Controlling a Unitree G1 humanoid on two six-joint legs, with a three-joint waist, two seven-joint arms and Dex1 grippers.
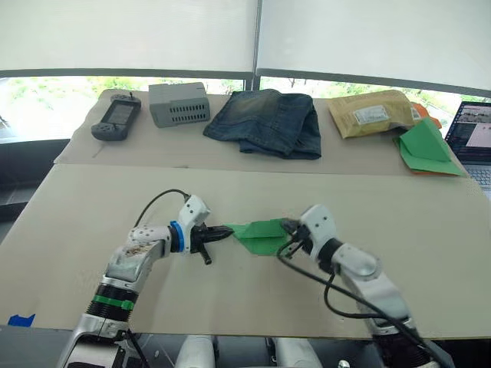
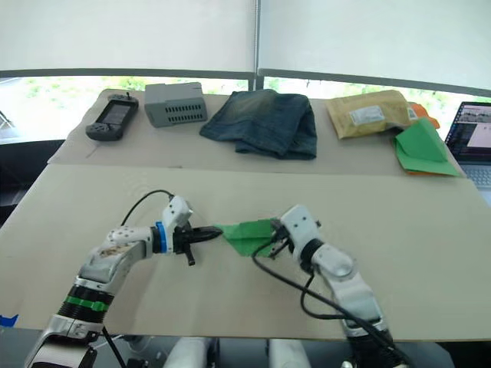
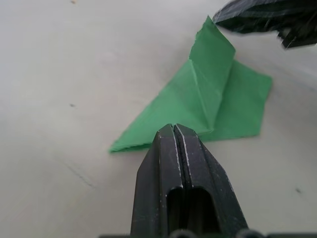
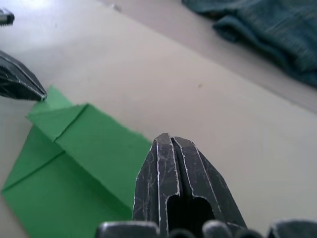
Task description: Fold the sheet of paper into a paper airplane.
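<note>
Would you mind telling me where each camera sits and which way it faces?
Left and right eye views: on the head, looking forward and down over the beige table; both arms show.
Left wrist view: along the left gripper, its fingers together, onto the bright green folded sheet of paper.
Right wrist view: along the right gripper, fingers together, over the same paper.
Shared: each wrist view catches the other gripper's dark tip beyond the paper.

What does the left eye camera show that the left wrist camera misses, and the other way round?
Left eye: both arms over the table, with a handheld console, grey box, jeans, padded envelope, green paper stack and laptop at the far side. Left wrist: the layered creases in the sheet of paper up close, and the left gripper closed. Both: the sheet, both grippers, right gripper at its right end.
</note>
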